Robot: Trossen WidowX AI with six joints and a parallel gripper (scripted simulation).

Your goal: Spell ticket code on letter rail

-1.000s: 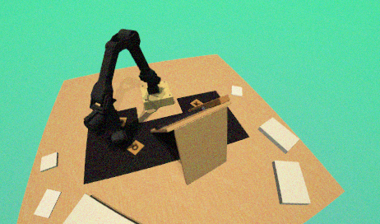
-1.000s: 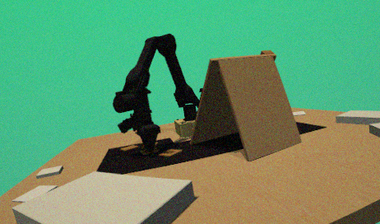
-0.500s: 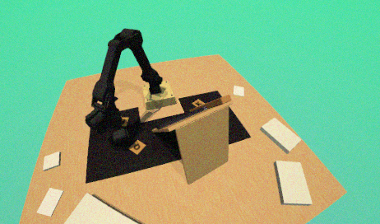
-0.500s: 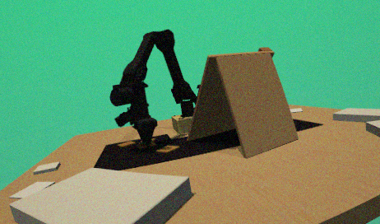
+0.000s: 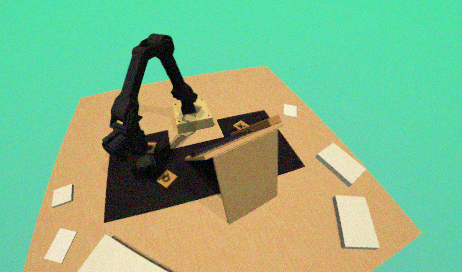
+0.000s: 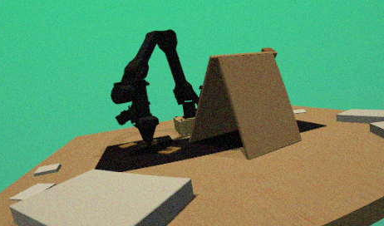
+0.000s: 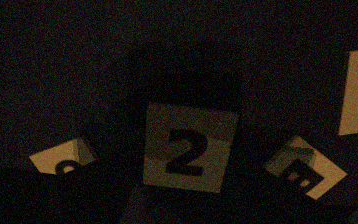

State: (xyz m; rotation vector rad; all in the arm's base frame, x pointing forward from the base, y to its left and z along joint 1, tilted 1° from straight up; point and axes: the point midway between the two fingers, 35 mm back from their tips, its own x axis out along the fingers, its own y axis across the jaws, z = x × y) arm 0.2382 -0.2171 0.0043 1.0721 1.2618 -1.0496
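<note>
My gripper [image 5: 149, 171] [image 6: 148, 143] is low over the black mat [image 5: 135, 200] [image 6: 112, 162], shut on the tile marked 2 [image 7: 187, 150]. Whether that tile touches the mat is hard to tell. A tile with a round character [image 5: 166, 178] [image 6: 169, 150] lies beside the gripper; it is partly hidden at the left of the wrist view. The E tile [image 7: 305, 170] lies on the other side. A tile [image 5: 241, 126], perhaps K or X, lies behind the board [image 5: 250, 175] [image 6: 262, 100]. The board's front, most of its rail and any ticket print are hidden or unreadable.
The arm's pale base block [image 5: 195, 122] [image 6: 183, 125] stands behind the mat. White slabs [image 5: 340, 163] [image 5: 356, 221] [image 6: 104, 195] and smaller white pieces [image 5: 63, 195] [image 5: 60, 245] [image 5: 290, 110] lie around the wooden counter's sides. The tilted board stands near the mat's middle.
</note>
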